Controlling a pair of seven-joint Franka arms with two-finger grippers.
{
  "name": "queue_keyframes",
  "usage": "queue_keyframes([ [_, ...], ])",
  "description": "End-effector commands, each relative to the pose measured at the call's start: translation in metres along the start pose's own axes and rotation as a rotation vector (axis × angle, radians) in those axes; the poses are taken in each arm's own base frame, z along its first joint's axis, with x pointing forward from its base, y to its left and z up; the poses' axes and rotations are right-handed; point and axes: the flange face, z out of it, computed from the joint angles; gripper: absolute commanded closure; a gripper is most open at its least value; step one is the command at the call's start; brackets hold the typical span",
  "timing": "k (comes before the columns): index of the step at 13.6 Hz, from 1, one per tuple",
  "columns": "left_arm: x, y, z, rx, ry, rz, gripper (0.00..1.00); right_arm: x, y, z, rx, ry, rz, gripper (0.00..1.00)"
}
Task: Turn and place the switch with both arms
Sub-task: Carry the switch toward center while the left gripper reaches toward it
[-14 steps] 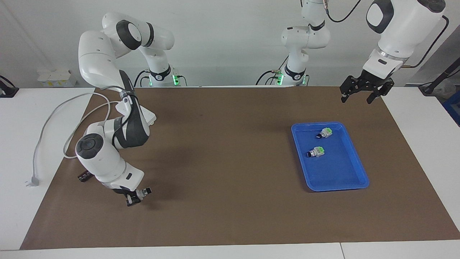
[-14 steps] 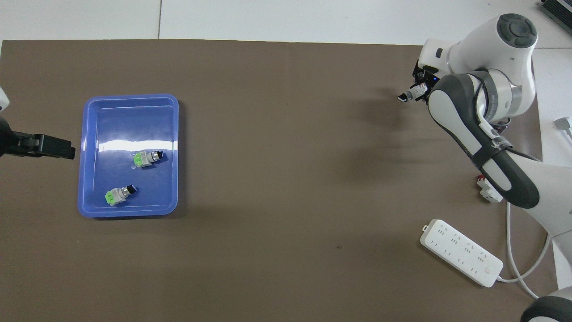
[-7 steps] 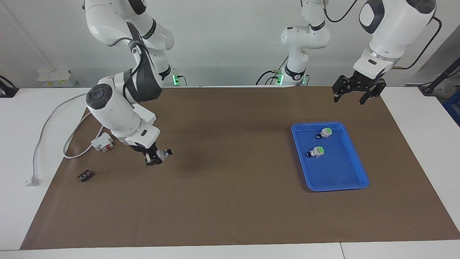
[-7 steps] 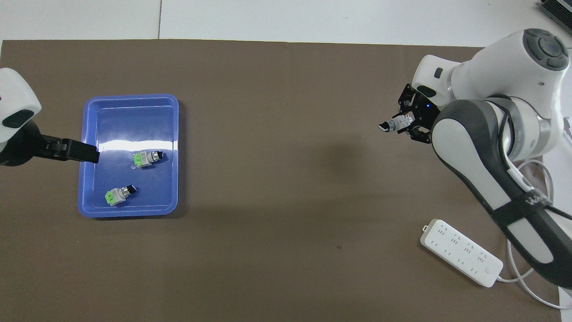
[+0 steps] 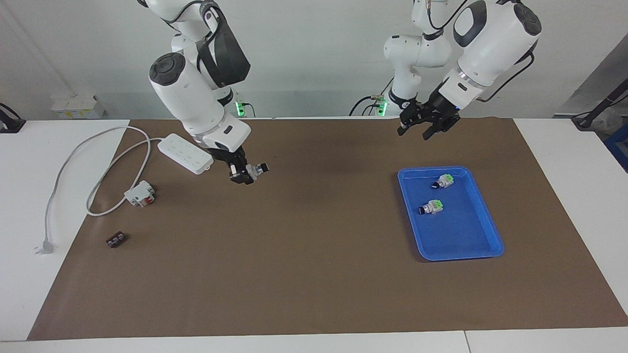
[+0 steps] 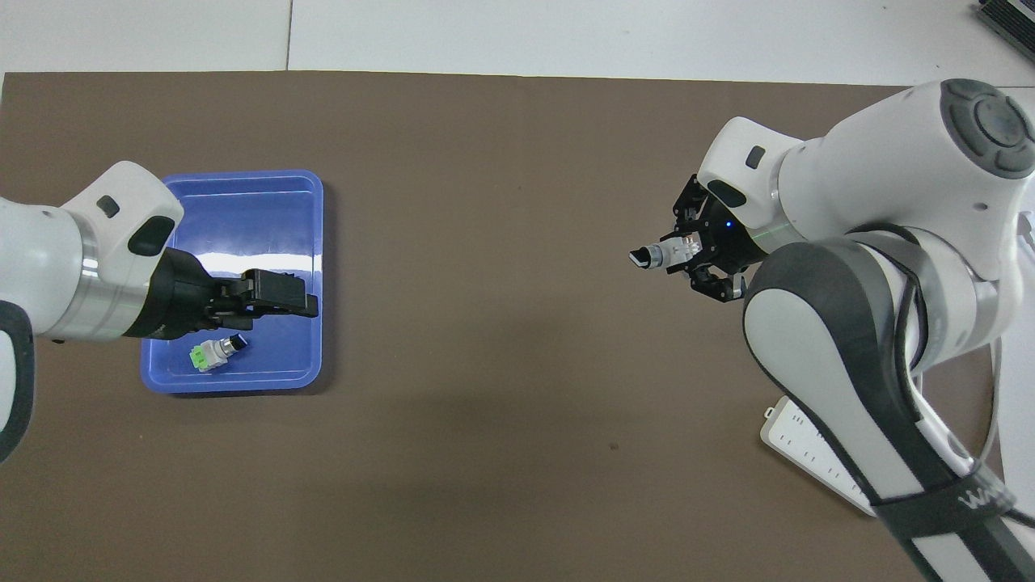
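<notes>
the right gripper (image 5: 244, 172) is clamped on the switch (image 5: 257, 169), black knob sticking out, up over the bare mat toward the right arm's end from the blue tray (image 5: 483, 223). the left gripper (image 5: 426, 126), fingers spread with nothing in them, hangs about over the tray's edge on the right arm's side. i'd bring them together level and take the knob end squarely before the right lets go.

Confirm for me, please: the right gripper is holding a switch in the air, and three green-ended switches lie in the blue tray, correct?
Not quite. The facing view shows two green-ended switches in the blue tray, not three. The rest holds: the right gripper is shut on a switch, held up in the air over the brown mat.
</notes>
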Motion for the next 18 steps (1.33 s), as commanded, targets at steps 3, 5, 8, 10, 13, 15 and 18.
queue_keyframes([
  [3,-0.022,0.015,0.016,-0.274,-0.054,-0.209,0.19,0.034,-0.011,-0.012,-0.026,0.084,0.066,1.0],
  [5,-0.027,0.032,0.022,-0.343,-0.076,-0.278,0.26,0.043,-0.01,-0.015,-0.038,0.11,0.061,1.0],
  [8,-0.032,0.055,0.029,-0.454,-0.083,-0.4,0.39,0.05,-0.009,-0.016,-0.051,0.135,0.063,1.0],
  [10,-0.039,0.075,0.041,-0.505,-0.073,-0.453,0.45,0.071,-0.014,-0.013,-0.043,0.139,0.054,1.0],
  [13,-0.054,0.105,0.064,-0.566,-0.056,-0.524,0.54,0.087,-0.02,-0.014,-0.043,0.136,0.051,1.0],
  [15,-0.055,0.112,0.067,-0.6,-0.055,-0.548,0.59,0.085,-0.019,-0.014,-0.044,0.13,0.056,1.0],
  [18,-0.056,0.109,0.071,-0.601,-0.058,-0.559,0.62,0.087,-0.02,-0.013,-0.046,0.124,0.055,1.0],
])
